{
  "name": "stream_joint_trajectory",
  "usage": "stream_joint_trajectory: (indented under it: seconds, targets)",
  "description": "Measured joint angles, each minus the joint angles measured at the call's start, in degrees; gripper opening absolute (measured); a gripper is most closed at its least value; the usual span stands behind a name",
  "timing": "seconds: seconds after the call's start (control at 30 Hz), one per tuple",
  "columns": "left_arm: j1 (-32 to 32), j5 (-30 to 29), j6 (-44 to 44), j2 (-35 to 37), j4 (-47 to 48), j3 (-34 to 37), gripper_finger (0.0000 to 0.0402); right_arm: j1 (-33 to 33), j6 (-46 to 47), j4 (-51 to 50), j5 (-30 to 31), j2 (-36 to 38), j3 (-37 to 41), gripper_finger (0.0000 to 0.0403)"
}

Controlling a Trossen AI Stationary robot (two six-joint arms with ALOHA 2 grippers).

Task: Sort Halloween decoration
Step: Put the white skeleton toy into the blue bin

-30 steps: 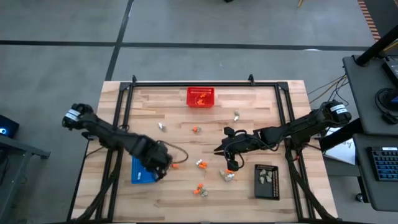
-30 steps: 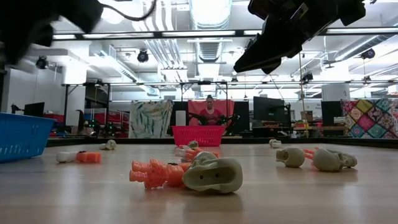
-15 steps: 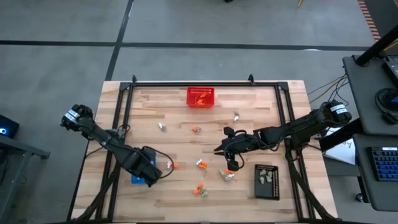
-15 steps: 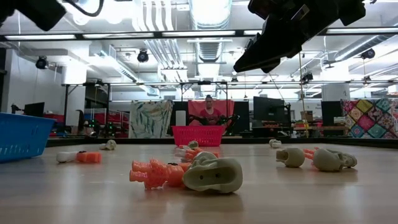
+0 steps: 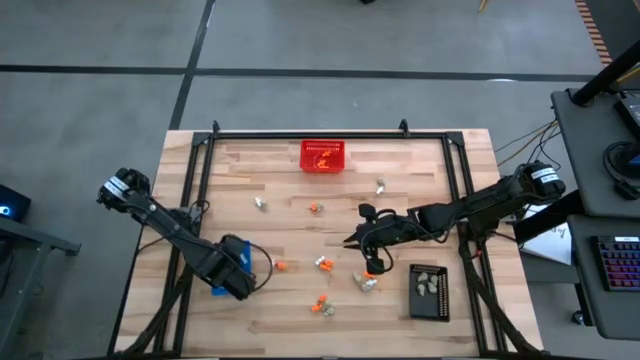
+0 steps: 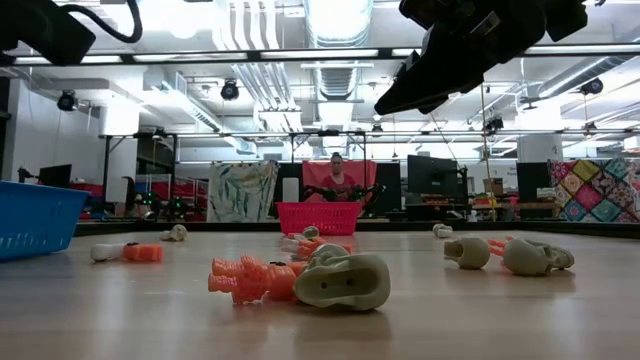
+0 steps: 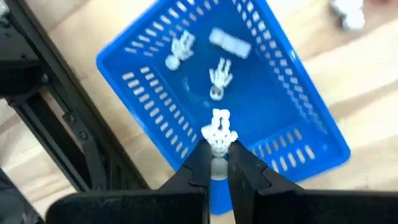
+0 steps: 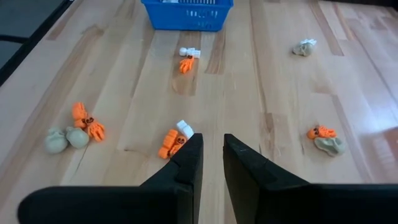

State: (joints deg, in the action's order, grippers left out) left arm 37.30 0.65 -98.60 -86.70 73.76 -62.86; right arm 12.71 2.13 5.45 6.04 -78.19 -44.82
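I've got the left pincer (image 7: 216, 163) pinching a white skeleton trinket (image 7: 218, 130) over the blue tray (image 7: 297, 99); right pincer (image 8: 212, 155) hangs w/ fingers narrowly apart above the counter (image 8: 249, 81).

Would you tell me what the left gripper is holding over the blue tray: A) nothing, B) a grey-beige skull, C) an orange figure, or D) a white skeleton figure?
D: in the left wrist view the left gripper is shut on a white skeleton figure above the blue tray.

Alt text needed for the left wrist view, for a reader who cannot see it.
The left gripper holds a white skeleton trinket over a blue basket on the wooden table. Three more white trinkets lie inside the basket.
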Motion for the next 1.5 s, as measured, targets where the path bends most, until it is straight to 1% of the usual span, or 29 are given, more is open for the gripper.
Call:
stream_joint_trajectory:
  seconds: [0.17,0.33,0.53,0.9,1.03,1.3,1.5]
  targets:
    - [0.00,-1.10,-0.63,0.00,-3.25,2.58,0.0004,-0.37,-0.75,0.04,-0.02,0.00,0.00,0.0053]
    - [-0.12,-3.14,1.90,0.00,-8.10,5.61,0.0004,-1.41,-0.85,0.21,-0.02,0.00,0.00,0.0053]
    - [-0.39,-3.24,0.72,0.00,-8.46,9.17,0.0004,-1.99,-1.26,0.69,-0.02,0.00,0.00,0.0053]
    - [-0.76,-3.81,-0.60,-0.02,-15.49,14.85,0.0004,-2.19,-2.75,2.16,-0.05,0.00,0.00,0.0053]
    - [-0.86,-5.34,-0.56,-0.02,-16.72,15.04,0.0004,-2.25,-2.95,2.63,-0.06,0.00,0.00,0.0053]
    - [-0.94,-6.23,0.43,-0.02,-16.87,15.05,0.0005,-2.25,-2.86,2.62,-0.07,0.00,0.00,0.0053]
    - [-0.94,-6.19,0.52,-0.02,-16.90,15.05,0.0030,-2.25,-2.84,2.60,-0.07,0.00,0.00,0.0053]
